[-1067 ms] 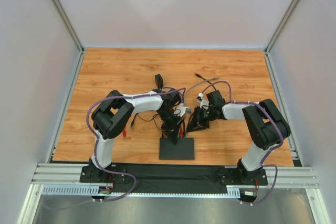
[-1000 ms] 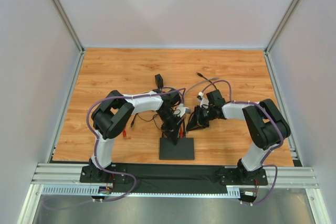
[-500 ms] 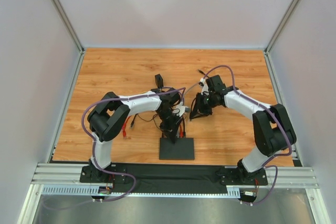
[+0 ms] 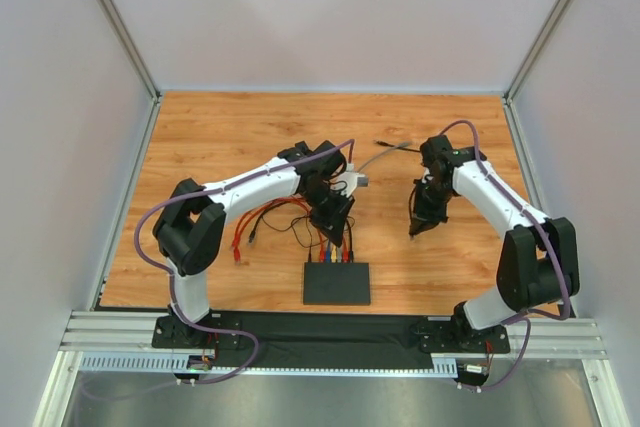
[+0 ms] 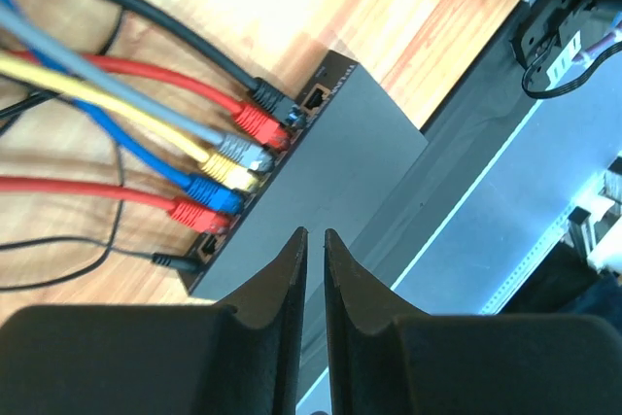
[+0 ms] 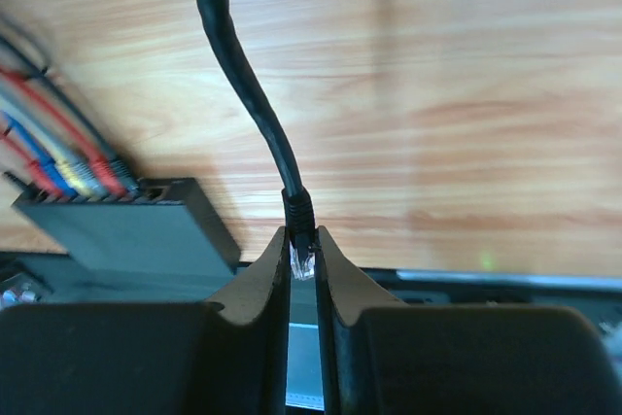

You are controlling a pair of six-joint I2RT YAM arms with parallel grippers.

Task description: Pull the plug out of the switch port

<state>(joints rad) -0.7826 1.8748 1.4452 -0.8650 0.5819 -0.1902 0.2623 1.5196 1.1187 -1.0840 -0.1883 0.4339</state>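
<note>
The switch [image 4: 336,284] is a flat black box near the table's front edge. Red, grey, yellow, blue and black cables [image 5: 225,148] are plugged into its far edge, and one socket [image 5: 314,99] next to the black plug is vacant. My left gripper [image 4: 328,235] hovers just behind that plug row; its fingers [image 5: 288,269] stand almost together with nothing between them. My right gripper [image 4: 417,227] is well right of the switch, shut on the clear plug [image 6: 302,261] of a black cable [image 6: 243,75], free of the switch [image 6: 126,230].
A bundle of red and black cables [image 4: 262,217] loops left of the left gripper. A grey cable with a dark end [image 4: 386,144] lies behind the right arm. A black mat [image 4: 400,327] and metal rails run along the near edge. Walls close in both sides.
My right gripper has swung right and away from the switch with the black plug in it. My left gripper has drawn back off the switch's top to behind the plug row.
</note>
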